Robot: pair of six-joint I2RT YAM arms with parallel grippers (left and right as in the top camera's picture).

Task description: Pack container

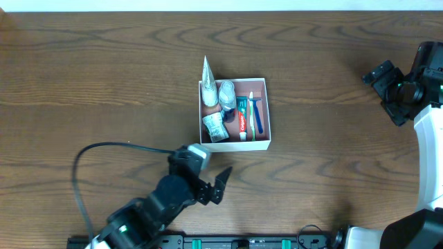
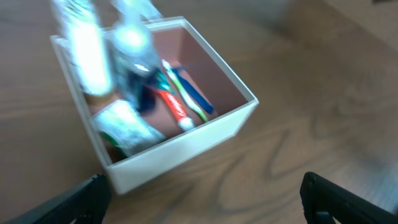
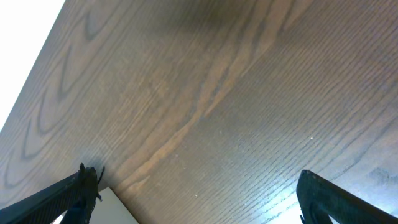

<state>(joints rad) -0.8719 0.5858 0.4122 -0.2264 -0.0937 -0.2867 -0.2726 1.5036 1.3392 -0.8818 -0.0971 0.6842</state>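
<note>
The container (image 1: pixel 264 142) is a square white-walled box with a pinkish-brown inside, at the table's middle. It holds a red toothpaste tube (image 1: pixel 242 123), a blue razor (image 1: pixel 257 113), a toothbrush (image 1: pixel 250 111), a wrapped packet (image 1: pixel 215 126), a small bottle (image 1: pixel 226 93) and a white tube (image 1: pixel 208 83) sticking out at the back left. The left wrist view shows it close up (image 2: pixel 186 146). My left gripper (image 1: pixel 208 181) is open and empty, just in front of the box's front left corner. My right gripper (image 1: pixel 389 88) is open and empty at the far right, well away.
A black cable (image 1: pixel 97 155) loops over the table behind the left arm. The right arm's white body (image 1: pixel 429 159) stands along the right edge. A white flat edge (image 3: pixel 115 208) shows in the right wrist view.
</note>
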